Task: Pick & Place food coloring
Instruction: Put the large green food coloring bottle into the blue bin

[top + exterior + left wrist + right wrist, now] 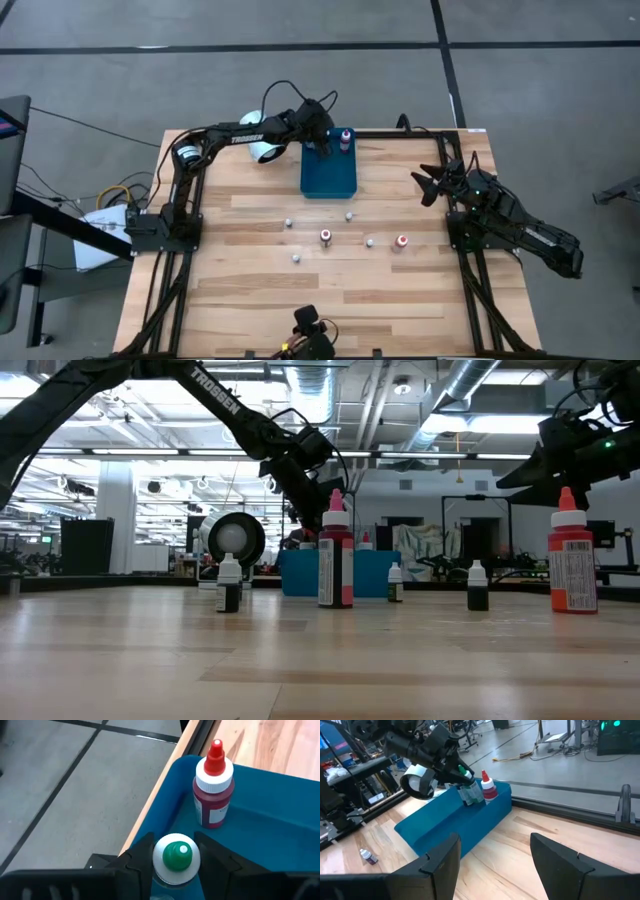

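While the left arm reaches across the far edge of the wooden plank worktop (250, 290) in the high view, its left end effector (322, 140) hangs over the far end of the blue rectangular plastic tray (329, 178), just beside the red-topped food coloring bottle (346, 139) standing there. What it grips is hidden from above by the arm. The right end effector (428, 184) waits near the worktop's right edge with its fingers spread and nothing between them. Loose on the worktop in front of the tray lie two red-capped bottles (325, 236) and four tiny white-capped bottles (288, 223).

From the low view, those bottles stand upright: a tall pink-capped one (335, 552) near the middle, a red one (571, 555) at the right, small dark white-capped ones (229, 583) between. A large white cylinder (231, 539) lies behind, and the tray is partly blocked.

Through the left wrist view, the two dark fingers (140, 857) are clamped on the neck of the green-capped food coloring bottle (176, 857), held above the tray's corner; its body is cut off below. The red-topped bottle sits upright just beyond it.

Across the right wrist view, the right end effector's fingers (442, 859) stand wide apart, and the green-capped bottle shows small, its label unreadable.
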